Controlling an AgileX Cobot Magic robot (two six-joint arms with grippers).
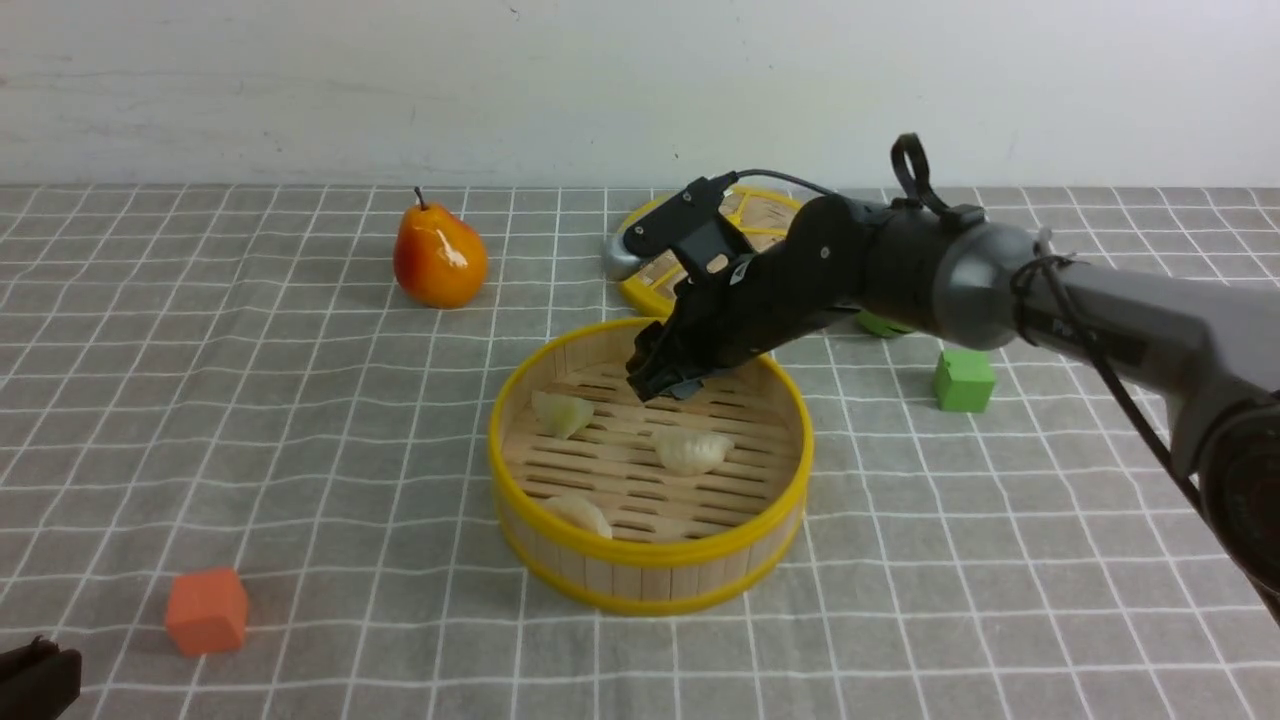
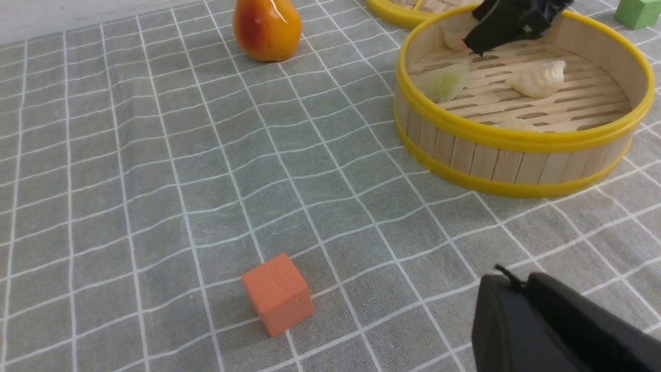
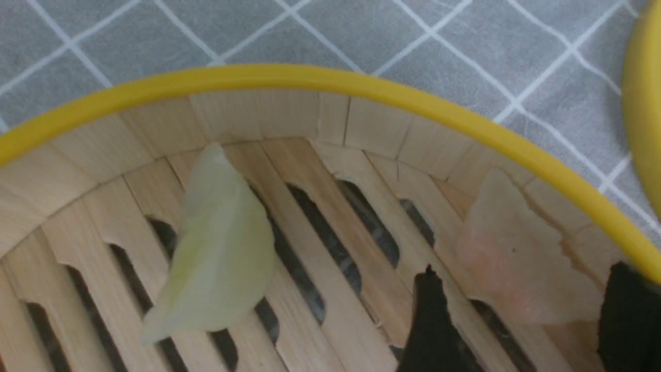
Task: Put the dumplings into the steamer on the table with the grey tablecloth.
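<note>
Holding all four dumplings by this count, the steamer stands on the grey cloth. Contents: green dumpling toward the far left; white dumpling near the centre; pale dumpling tucked against the near wall; pink dumpling on the slats against the far wall, hidden under the arm in the front view. Right gripper: dipped inside the far rim, jaws apart, fingertips either side of the pink dumpling, which lies flat on the floor and looks let go, not pinched. Left gripper: parked at the near left corner, closed, carrying nothing. Also present: pear, orange cube, green cube, lid behind the steamer. Status, as judged: loading looks done; only another closing of the right gripper at the pink dumpling and the arm's exit are left. Hazards: one fingertip stands very close to the pink dumpling, so a slanted lift could snag its pleated edge and drag it up the wall or over the rim; a glossy piece might also cling to a pad. The arm hangs low over the far rim, so a pull-back without rising first could knock the steamer, shift it on the cloth and jostle the other pieces. A straight rise first would likely avoid both.
</note>
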